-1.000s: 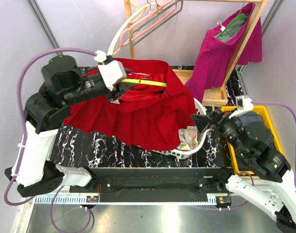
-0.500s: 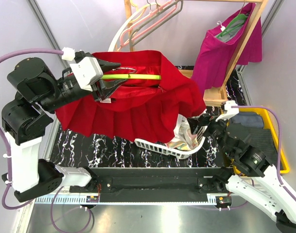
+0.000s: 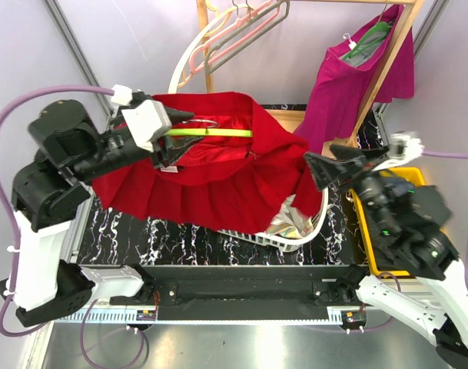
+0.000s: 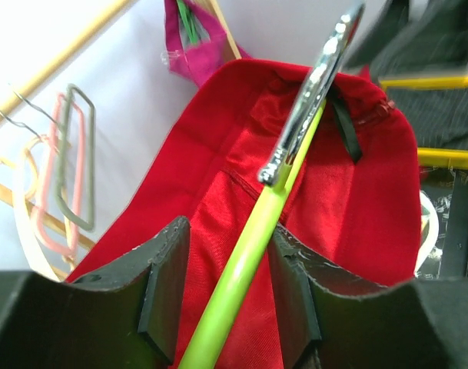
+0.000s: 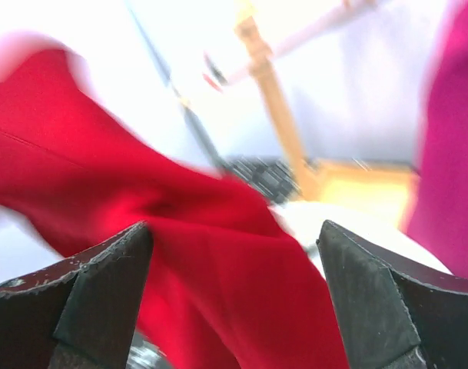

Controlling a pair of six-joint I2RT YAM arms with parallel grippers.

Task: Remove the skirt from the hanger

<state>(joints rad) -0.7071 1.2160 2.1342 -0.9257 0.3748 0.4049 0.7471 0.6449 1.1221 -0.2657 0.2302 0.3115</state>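
My left hand pinches the green hanger over the black marbled worktop. My right hand, spread wide, hangs beside the red skirt, grey walls behind.

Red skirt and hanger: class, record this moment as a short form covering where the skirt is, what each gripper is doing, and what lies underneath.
garment: red skirt, hanging from the green hanger, lifted up
left gripper: closed on the hanger's bar, holding it up
right gripper: open, facing the skirt's right edge, holding nothing
underneath: white basket, partly covered by the hem
task state: skirt not yet off the hanger
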